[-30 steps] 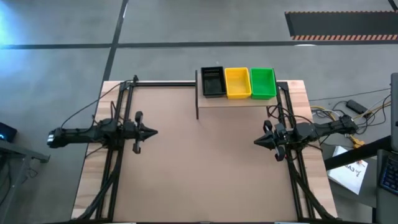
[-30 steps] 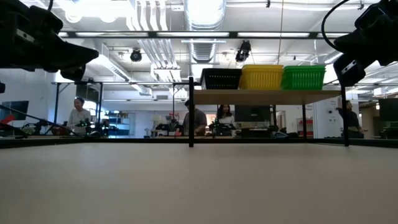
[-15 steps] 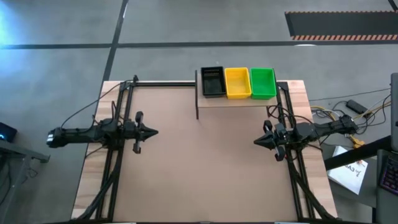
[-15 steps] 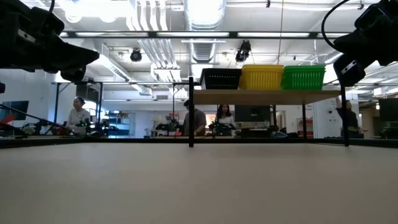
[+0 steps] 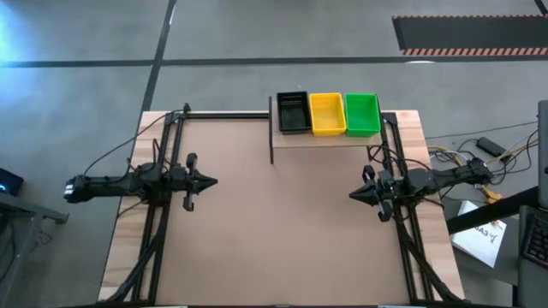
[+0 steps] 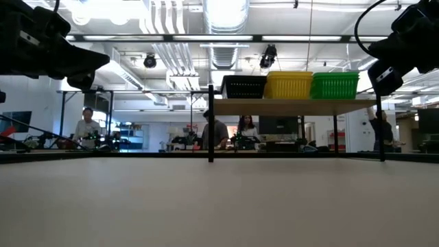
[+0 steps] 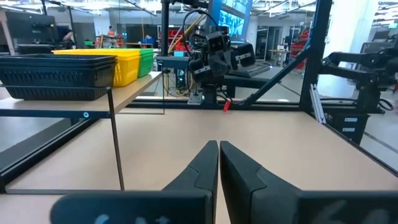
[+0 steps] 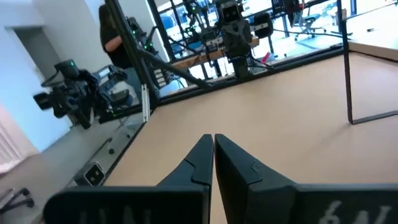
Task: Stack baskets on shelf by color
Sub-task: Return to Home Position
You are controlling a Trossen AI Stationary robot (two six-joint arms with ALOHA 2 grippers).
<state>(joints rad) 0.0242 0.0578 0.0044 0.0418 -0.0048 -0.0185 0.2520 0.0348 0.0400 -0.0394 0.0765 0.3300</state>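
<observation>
A: Where's the task stuff sitting?
B: All on the shelf (image 5: 330,140), at the far edge of the table (image 5: 274,239), toward the right arm's side. There's one row, side by side: black basket (image 5: 292,112), yellow basket (image 5: 326,113), then green basket (image 5: 362,113) nearest the right arm. The low view shows each colour in its own pile. How many are nested per pile, can't tell.
A: Claws?
B: Left gripper (image 5: 212,181) is pinched closed on nothing, over the table's left side, well apart from the shelf. Right gripper (image 5: 352,195) is likewise clenched and empty at the right side, nearer the shelf but clear of it. Both wrist views show them closed tip to tip.
A: Handling notes?
B: Judgement only. Thin moulded plastic, so it's light and fairly stiff at the rim, and the slotted walls probably flex a bit under a squeeze. The smooth surface could slip, though the slots give some bite. Not fragile.
A: Grasp point?
B: Best guess is a wall's top rim, one finger inside and one outside, mid-wall so it doesn't tip. Nested ones may stick, so lifting the top one could drag the one beneath.
A: Anything left?
B: Looks sorted by colour, and the arms look parked.
</observation>
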